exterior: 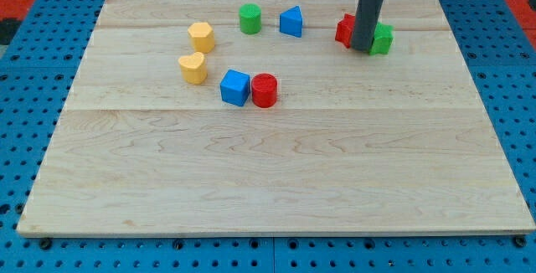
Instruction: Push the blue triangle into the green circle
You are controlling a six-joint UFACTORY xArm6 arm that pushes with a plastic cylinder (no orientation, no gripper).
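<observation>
- Spreading across nearly the whole view, our wooden board [276, 172] lies on a blue perforated table [17, 122], with every block gathered in the board's upper half.
- Our dark rod [369, 9] comes down from the view's top right; it has no jaws to open or close and holds nothing.
- We place my tip [363, 49] between a red block [344, 30] on its left and a green block [383, 38] on its right; the rod hides part of both, so their shapes are uncertain and we cannot tell if the tip touches either.
- The blue triangle [291, 22] sits well to the view's left of the tip, near the board's top edge.
- The green circle [249, 18] stands just beside the triangle on its left, with a small gap between them.
- A blue cube [235, 87] and a red cylinder [264, 90] sit side by side, touching, below those two.
- A yellow hexagon [201, 36] and a yellow heart [193, 68] lie further left, close together, the hexagon nearer the top.
</observation>
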